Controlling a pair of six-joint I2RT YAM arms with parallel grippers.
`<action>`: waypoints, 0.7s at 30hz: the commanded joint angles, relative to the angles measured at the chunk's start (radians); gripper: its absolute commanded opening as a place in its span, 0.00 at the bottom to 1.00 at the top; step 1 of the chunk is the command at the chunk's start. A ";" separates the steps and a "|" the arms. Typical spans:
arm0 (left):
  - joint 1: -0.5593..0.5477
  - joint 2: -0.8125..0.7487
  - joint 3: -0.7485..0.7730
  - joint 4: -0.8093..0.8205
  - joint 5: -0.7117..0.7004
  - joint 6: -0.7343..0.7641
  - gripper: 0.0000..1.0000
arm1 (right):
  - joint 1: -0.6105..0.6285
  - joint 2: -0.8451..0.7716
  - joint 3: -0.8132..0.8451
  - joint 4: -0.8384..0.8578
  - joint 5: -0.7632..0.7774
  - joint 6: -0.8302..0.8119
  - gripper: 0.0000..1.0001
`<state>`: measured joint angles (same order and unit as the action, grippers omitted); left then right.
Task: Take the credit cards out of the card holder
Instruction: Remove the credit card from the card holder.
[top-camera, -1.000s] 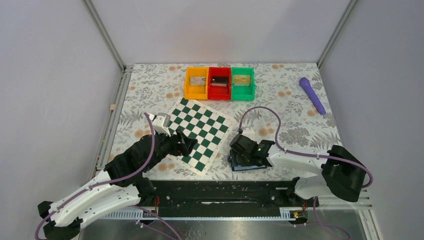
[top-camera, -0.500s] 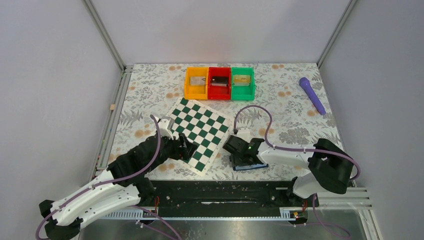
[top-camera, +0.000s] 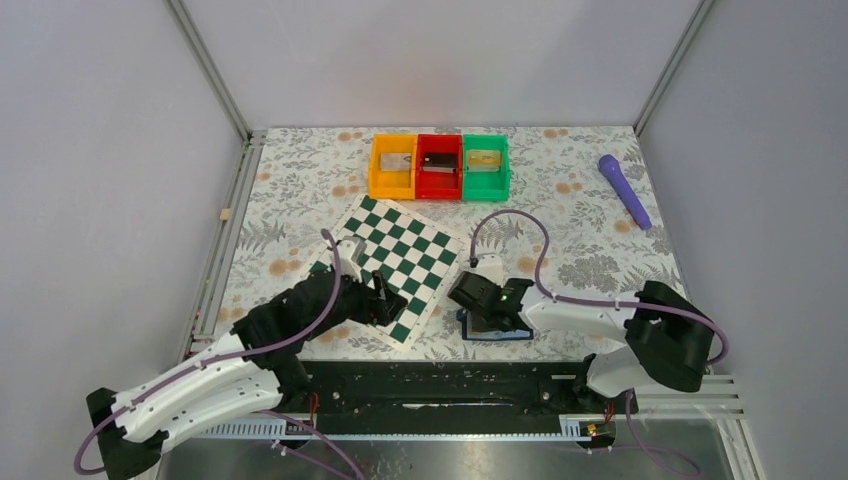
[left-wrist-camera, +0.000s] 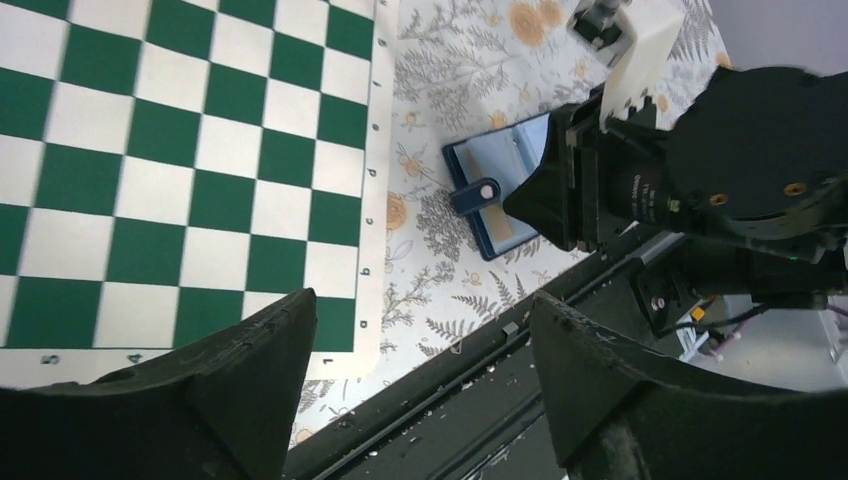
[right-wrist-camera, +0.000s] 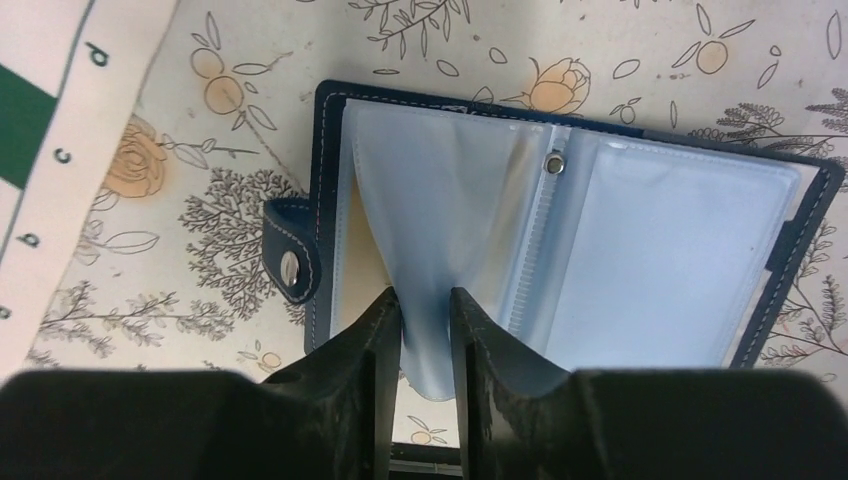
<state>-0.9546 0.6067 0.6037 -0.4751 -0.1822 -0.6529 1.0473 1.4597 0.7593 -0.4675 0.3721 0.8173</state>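
The blue card holder (top-camera: 497, 329) lies open on the floral cloth near the front edge, right of the chessboard. It also shows in the left wrist view (left-wrist-camera: 492, 165) and the right wrist view (right-wrist-camera: 660, 260). My right gripper (right-wrist-camera: 424, 300) is shut on a translucent plastic sleeve (right-wrist-camera: 440, 200) of the holder and holds it raised; from above it sits over the holder's left half (top-camera: 472, 300). A tan card edge (right-wrist-camera: 362, 270) shows in the left pocket under the sleeve. My left gripper (left-wrist-camera: 420, 310) is open and empty above the chessboard's near corner (top-camera: 385, 300).
The green-and-white chessboard (top-camera: 400, 262) lies left of the holder. Orange (top-camera: 392, 166), red (top-camera: 438, 167) and green (top-camera: 485, 166) bins stand in a row at the back, each with a card-like item inside. A purple toy microphone lies at the back right. The black base rail (top-camera: 440, 385) runs along the front.
My right gripper has closed over the holder. My left arm has moved down a little over the chessboard.
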 joint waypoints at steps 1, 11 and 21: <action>-0.002 0.061 -0.031 0.144 0.129 -0.024 0.76 | 0.010 -0.101 -0.058 0.091 -0.017 0.033 0.29; -0.020 0.322 -0.086 0.428 0.322 -0.088 0.70 | 0.009 -0.246 -0.179 0.191 0.017 0.052 0.24; -0.057 0.580 -0.017 0.636 0.461 -0.126 0.68 | 0.008 -0.306 -0.228 0.186 0.011 0.051 0.31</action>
<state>-1.0061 1.1366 0.5301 -0.0250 0.1749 -0.7433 1.0473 1.2102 0.5491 -0.2920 0.3496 0.8516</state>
